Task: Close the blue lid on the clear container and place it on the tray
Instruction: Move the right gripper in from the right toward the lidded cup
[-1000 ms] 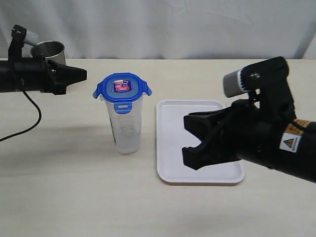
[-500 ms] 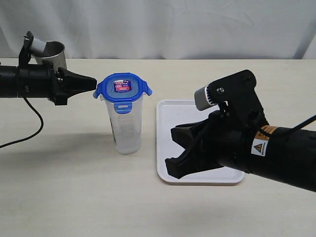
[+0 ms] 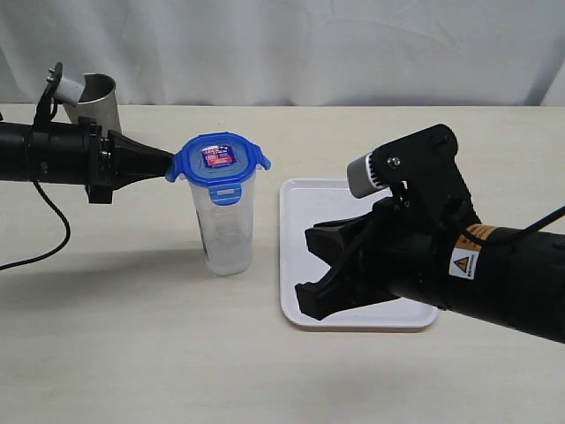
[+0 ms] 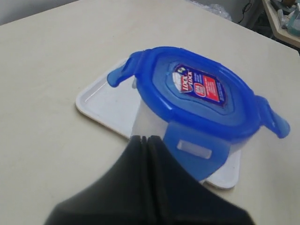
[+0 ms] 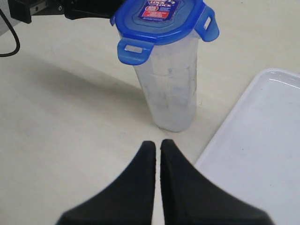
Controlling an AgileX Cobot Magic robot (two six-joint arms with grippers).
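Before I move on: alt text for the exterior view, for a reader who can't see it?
A blue lid sits on an upright clear container, the left gripper, jaws shut, at its rim. The right gripper, jaws shut, partly hides the white tray alongside.

exterior: raised, faces across the table [image 3: 106, 353] to the curtain [image 3: 309, 44], mid-range
left wrist: very near the blue lid [image 4: 197, 98], angled down
right wrist: farther back
shared: blue lid, tray [image 5: 262, 140]
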